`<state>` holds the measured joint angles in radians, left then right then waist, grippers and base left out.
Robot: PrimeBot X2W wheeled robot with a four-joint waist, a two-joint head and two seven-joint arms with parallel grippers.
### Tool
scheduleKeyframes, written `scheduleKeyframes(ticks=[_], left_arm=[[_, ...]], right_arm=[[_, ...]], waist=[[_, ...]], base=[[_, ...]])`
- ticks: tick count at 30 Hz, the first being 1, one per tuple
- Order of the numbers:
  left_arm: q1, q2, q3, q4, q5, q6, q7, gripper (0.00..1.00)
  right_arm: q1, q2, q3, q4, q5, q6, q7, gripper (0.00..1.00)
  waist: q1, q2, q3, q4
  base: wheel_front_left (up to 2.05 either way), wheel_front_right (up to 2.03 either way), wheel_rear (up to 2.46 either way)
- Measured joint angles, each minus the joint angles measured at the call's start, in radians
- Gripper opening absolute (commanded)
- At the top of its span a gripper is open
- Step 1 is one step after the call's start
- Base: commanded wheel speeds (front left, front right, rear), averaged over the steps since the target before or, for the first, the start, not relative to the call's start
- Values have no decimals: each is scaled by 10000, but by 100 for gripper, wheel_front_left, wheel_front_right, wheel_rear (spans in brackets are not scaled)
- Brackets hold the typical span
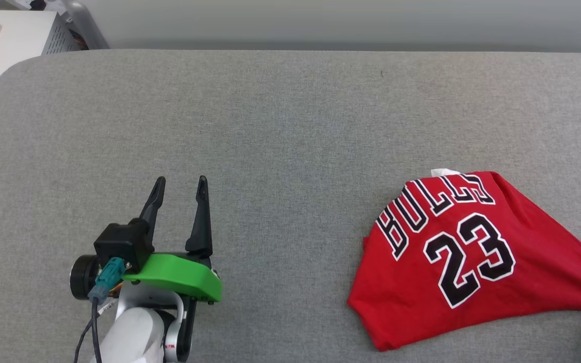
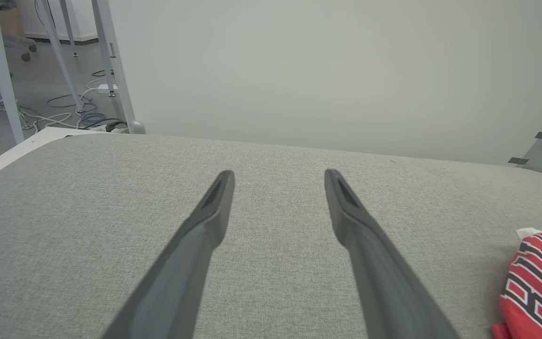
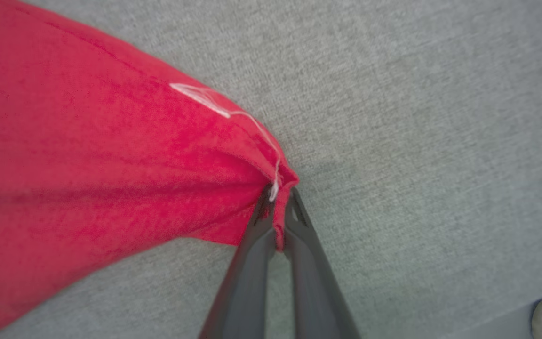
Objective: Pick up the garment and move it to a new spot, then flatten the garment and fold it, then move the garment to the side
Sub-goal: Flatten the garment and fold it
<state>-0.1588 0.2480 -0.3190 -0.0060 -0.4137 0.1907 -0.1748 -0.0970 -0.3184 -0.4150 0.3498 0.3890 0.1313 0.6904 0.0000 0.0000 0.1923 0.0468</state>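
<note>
The garment [image 1: 467, 252], a red jersey with black "BULLS" lettering and the number 23, lies bunched at the lower right of the grey table [image 1: 290, 126], its right part stretching off the picture's edge. A corner of its striped lettering [image 2: 539, 287] shows at the lower right of the left wrist view. My right gripper [image 3: 278, 197] is shut on a red corner of the garment [image 3: 111, 179], with a loose white thread at the pinch. My left gripper [image 1: 180, 185] hovers open over bare table at the lower left, far from the cloth, its dark fingers [image 2: 214, 212] spread apart.
A white cabinet [image 1: 3, 45] with a dark handle stands past the table's far left corner. Metal frame legs and floor cables [image 2: 64, 94] lie beyond the table's left end. A pale wall [image 2: 327, 70] runs behind the far edge.
</note>
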Motion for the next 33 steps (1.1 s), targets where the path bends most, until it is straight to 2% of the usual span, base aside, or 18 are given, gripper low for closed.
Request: scheduleKeyframes(ticks=[5, 11, 16, 23, 33], left_arm=[[43, 33, -13, 27, -15, 2, 13, 100], [234, 81, -15, 94, -100, 44, 96, 100], [477, 130, -10, 104, -163, 75, 142, 100], [844, 205, 2, 48, -290, 180, 311, 100], [979, 341, -117, 242, -451, 201, 546, 100]], right_arm=[[-105, 127, 113, 27, -531, 0, -1839, 100], [-186, 800, 163, -435, -1360, 2, -4368, 100], [-178, 1306, 537, -1175, -1996, 2, -5841, 100], [196, 2056, 1697, -2464, -2297, 2, -6759, 100], [997, 2456, 2828, -4113, -2464, 2, -6949, 100]], waist=[[0, 0, -110, 50], [0, 0, -410, 98], [0, 0, -730, 116], [0, 0, -1167, 89], [0, 0, -1570, 54]], base=[[0, 0, 0], [0, 0, 0], [0, 0, 0], [0, 0, 0], [0, 0, 0]])
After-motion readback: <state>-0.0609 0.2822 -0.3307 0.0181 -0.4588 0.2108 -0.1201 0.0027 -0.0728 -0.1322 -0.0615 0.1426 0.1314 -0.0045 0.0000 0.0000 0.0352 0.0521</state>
